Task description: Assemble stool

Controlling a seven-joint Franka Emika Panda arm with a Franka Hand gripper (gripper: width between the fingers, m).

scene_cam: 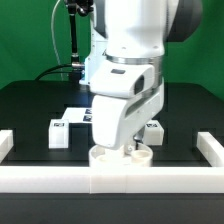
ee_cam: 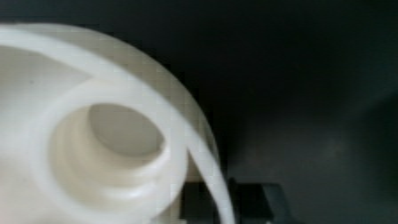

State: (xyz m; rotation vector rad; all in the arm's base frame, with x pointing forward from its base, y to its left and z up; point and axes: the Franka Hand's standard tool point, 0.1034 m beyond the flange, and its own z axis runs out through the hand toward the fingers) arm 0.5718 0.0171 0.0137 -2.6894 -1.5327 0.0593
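The white round seat [scene_cam: 104, 156] lies against the front rail, right under my arm. In the wrist view it fills the left half of the frame, with one round hole [ee_cam: 111, 135] and its thin rim [ee_cam: 199, 150] running between my fingers. My gripper [scene_cam: 120, 148] [ee_cam: 217, 202] is down on the seat, its dark fingers [ee_cam: 253, 198] shut on the rim. One tagged white leg [scene_cam: 60, 132] lies on the exterior view's left of the arm. Another leg [scene_cam: 153, 128] lies on its right. A third leg does not show clearly.
A long white rail [scene_cam: 110, 181] runs along the front, with short rail ends at the exterior view's left [scene_cam: 6, 145] and right [scene_cam: 212, 148]. A white flat piece [scene_cam: 78, 115] lies partly hidden behind the arm. The table top is black.
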